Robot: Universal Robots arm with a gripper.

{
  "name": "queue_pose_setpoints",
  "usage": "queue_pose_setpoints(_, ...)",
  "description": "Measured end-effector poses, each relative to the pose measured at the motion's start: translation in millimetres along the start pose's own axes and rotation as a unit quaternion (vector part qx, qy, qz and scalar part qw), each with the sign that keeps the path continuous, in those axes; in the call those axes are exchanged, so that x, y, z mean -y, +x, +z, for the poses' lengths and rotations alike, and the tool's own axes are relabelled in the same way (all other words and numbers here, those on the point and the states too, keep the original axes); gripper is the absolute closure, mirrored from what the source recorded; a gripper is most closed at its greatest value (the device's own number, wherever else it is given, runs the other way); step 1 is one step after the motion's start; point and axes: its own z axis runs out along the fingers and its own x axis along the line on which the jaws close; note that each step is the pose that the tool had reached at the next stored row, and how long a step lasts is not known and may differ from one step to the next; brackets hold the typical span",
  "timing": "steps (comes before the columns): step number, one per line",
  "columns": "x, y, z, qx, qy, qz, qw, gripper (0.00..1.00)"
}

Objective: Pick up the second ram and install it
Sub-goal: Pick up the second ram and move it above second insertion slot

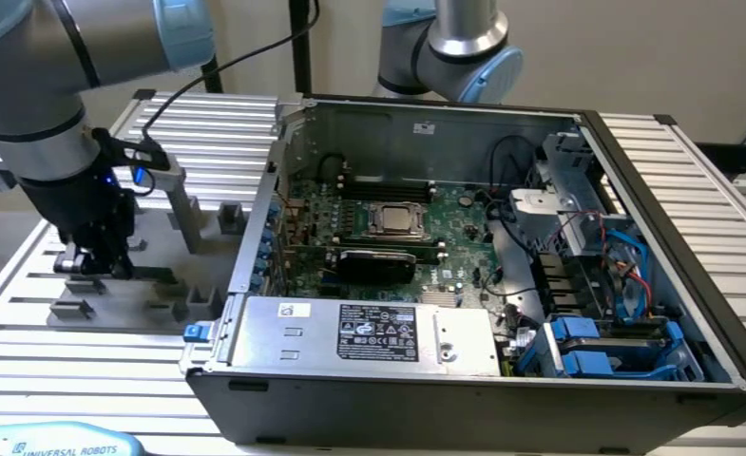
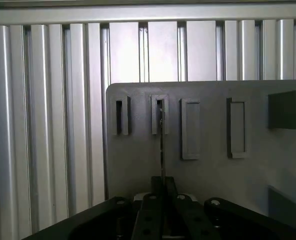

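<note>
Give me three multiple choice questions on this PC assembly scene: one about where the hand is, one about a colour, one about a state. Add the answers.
1. Where is the hand?
A. over the CPU socket
B. at the grey fixture, on the exterior view's left of the computer case
C. above the power supply

2. What colour are the drive brackets in the case's near corner?
A. red
B. yellow
C. blue

3. How is the hand?
A. wide open, empty
B. shut on the second ram
C. shut on a cable

Answers: B, it hangs low at the fixture outside the case; C, the brackets are plainly blue; B, the wrist view shows it pinching the thin edge-on stick just above a fixture slot.
</note>
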Motion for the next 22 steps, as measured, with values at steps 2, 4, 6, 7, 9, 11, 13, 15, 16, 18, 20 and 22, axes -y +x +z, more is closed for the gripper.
queue_pose_setpoints(2, -0.4, 0.0, -9.0, 0.0000, 0.0000, 0.000, 1.0000, 0.87)
queue_pose_setpoints(4, -0.7, 0.0, -18.0, -0.0001, -0.0001, 0.000, 1.0000, 0.87)
queue_pose_setpoints(6, -0.9, 0.0, -27.4, 0.0000, -0.0001, 0.000, 1.0000, 0.87)
queue_pose_setpoints(7, -1.0, 0.0, -31.7, 0.0000, 0.0000, 0.000, 1.0000, 0.87)
queue_pose_setpoints(9, -1.0, -0.1, -40.8, -0.0001, -0.0001, 0.000, 1.0000, 0.87)
queue_pose_setpoints(11, -0.9, -0.1, -49.8, 0.0000, 0.0000, 0.000, 1.0000, 0.87)
queue_pose_setpoints(13, -0.8, -0.2, -59.1, 0.0000, 0.0000, 0.000, 1.0000, 0.87)
queue_pose_setpoints(15, -0.7, -0.2, -68.2, -0.0001, -0.0001, 0.000, 1.0000, 0.87)
queue_pose_setpoints(16, -0.6, -0.2, -72.6, 0.0000, 0.0000, 0.000, 1.0000, 0.87)
queue_pose_setpoints(18, -0.3, -0.2, -81.9, 0.0000, -0.0001, 0.000, 1.0000, 0.87)
queue_pose_setpoints(20, 0.8, -0.3, -91.0, 0.0000, -0.0001, 0.000, 1.0000, 0.87)
queue_pose_setpoints(22, 3.6, -0.4, -100.1, 0.0000, 0.0000, 0.000, 1.0000, 0.87)
